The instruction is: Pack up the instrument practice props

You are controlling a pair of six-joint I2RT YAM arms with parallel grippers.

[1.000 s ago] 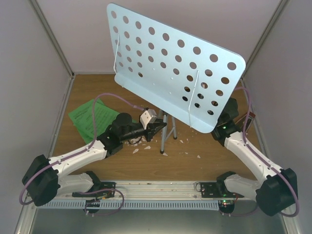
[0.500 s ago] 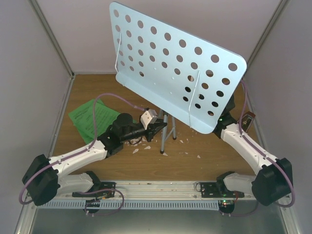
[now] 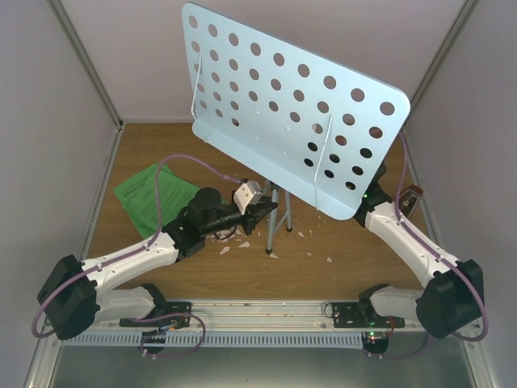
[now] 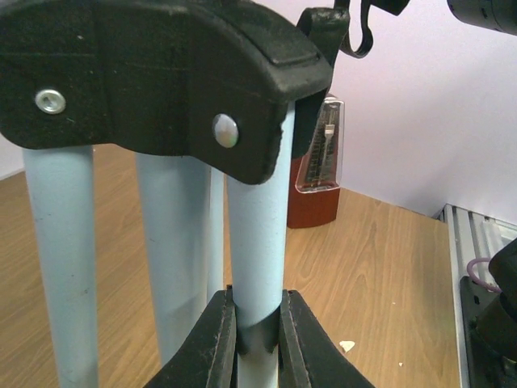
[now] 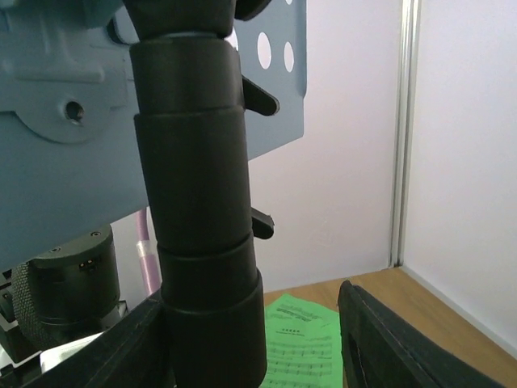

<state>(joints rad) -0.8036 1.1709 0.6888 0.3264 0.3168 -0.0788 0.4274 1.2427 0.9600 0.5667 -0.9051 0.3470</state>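
Standing mid-table (image 3: pixel 363 267), pale blue music stand (image 3: pixel 291 121) tilted, green sheet-music pages (image 3: pixel 149 198) flat at left, right claw (image 5: pixel 250 339) parted around the black post (image 5: pixel 202 202), left claw (image 4: pixel 258 323) clamping one tripod leg (image 4: pixel 258 242), metronome (image 4: pixel 319 174) upright at right edge.

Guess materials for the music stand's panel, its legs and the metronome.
Panel: sheet metal by the look, pale blue matte paint, punched round holes, thin edge. Legs: probably round metal tube, pale satin finish, faint specks. Metronome: clear cover likely plastic; reddish-brown base plastic or wood, can't tell.
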